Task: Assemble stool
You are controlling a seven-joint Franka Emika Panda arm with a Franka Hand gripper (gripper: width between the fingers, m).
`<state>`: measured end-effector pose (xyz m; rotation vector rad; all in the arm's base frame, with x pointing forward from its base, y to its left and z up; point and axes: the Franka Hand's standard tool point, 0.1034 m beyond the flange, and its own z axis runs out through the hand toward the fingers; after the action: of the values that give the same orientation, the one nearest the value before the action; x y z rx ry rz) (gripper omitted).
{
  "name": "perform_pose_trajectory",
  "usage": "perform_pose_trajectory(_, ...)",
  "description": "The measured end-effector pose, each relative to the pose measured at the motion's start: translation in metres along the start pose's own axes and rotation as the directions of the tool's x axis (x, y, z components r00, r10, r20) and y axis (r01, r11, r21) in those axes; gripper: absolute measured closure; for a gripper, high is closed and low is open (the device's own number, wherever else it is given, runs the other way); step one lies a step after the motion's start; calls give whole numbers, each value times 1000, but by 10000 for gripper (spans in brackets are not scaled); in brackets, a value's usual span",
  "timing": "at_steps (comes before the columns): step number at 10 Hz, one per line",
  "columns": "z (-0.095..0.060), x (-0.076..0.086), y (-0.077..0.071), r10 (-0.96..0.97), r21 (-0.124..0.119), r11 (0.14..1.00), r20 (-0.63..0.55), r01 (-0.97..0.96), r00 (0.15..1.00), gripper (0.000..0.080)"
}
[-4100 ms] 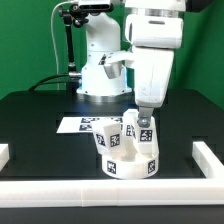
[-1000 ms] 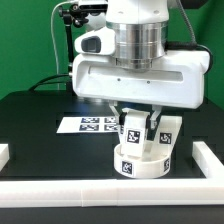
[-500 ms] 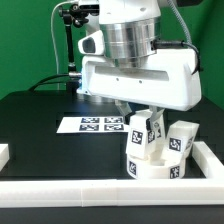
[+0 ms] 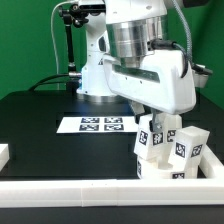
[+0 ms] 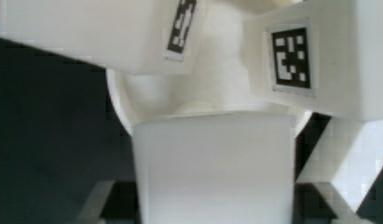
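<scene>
Starting at nine o'clock in the exterior view: a stub of white border rail (image 4: 5, 153) sits at the table's edge, nothing happening there. Moving in, the marker board (image 4: 98, 124) lies flat on the black table (image 4: 40, 115), just left of centre and untouched.

Now the action, over at four o'clock! The stool (image 4: 168, 150) has travelled: a second ago it stood near the middle at about six o'clock, and now the whole assembly is close to the rail on the exterior view's right (image 4: 213, 160). The round seat (image 4: 160, 168) is down on the table, legs pointing up, tags facing us. The arm's head has also swung round since then, its broad face now angled.

The gripper (image 4: 153, 119) is right on top, pinching one leg (image 4: 151, 137), jaws about half open around it. The wrist view confirms it: a blocky white leg (image 5: 214, 150) fills the frame between the fingers (image 5: 339, 190).

My read: the whole stool is being turned by one leg, and the seat has slid closer to the rail along the way.
</scene>
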<state>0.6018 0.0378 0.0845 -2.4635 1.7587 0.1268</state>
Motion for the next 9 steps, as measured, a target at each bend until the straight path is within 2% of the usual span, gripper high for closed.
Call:
perform_pose_trajectory(1,0,0,-1,65,5,998,0,-65,998,458)
perform_pose_trajectory(2,0,2,-3,145,28,989,-2,-145,989,458)
perform_pose_trajectory(4,1,-6,-12,328,82,942,-11,-326,945,458)
perform_pose_trajectory(8,2,-12,-15,512,86,855,10,-511,859,458)
perform_pose_trajectory(9,2,-12,-15,488,85,870,8,-486,873,275)
